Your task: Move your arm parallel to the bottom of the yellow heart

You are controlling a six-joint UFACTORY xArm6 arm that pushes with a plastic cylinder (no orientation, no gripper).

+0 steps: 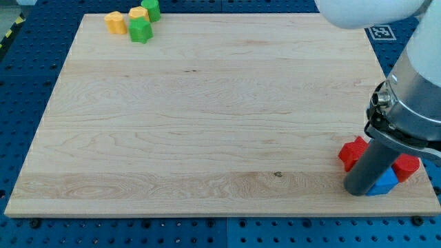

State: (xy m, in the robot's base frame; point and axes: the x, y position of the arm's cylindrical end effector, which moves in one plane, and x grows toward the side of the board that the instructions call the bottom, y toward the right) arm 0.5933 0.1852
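A pale wooden desk (pixel 207 124) is filling most of the view, its grain running left to right, with one small dark knot showing toward the bottom right. It is lying on a blue perforated surface (pixel 27 83) that is showing along every edge, and a black-and-white marker tag (pixel 381 32) is sitting on that surface at the view's top right.

Nearest, at the view's bottom right, my tip (pixel 358 190) is resting on the desk just at the left of a blue block (pixel 383 183), apparently touching it, though I cannot tell for sure. My rod is slanting up toward the view's right into a dark clamp and the grey and white arm body (pixel 420 89), which is covering the upper right corner. A red block (pixel 354 152) is showing just left of the rod, and a second red block (pixel 408 165) is peeking out on its right, beside the blue one. Their shapes are partly hidden.

My end effector is a plain rod with nothing to spread or pinch, and it is holding nothing.

Farthest away, at the view's top left, four blocks are huddling together: the yellow heart (pixel 116 22) at the left, a second yellow block (pixel 138 14) near it, a green block (pixel 140 30) just below that, and another green block (pixel 151 9) at the desk's top edge. My tip is well apart from them.
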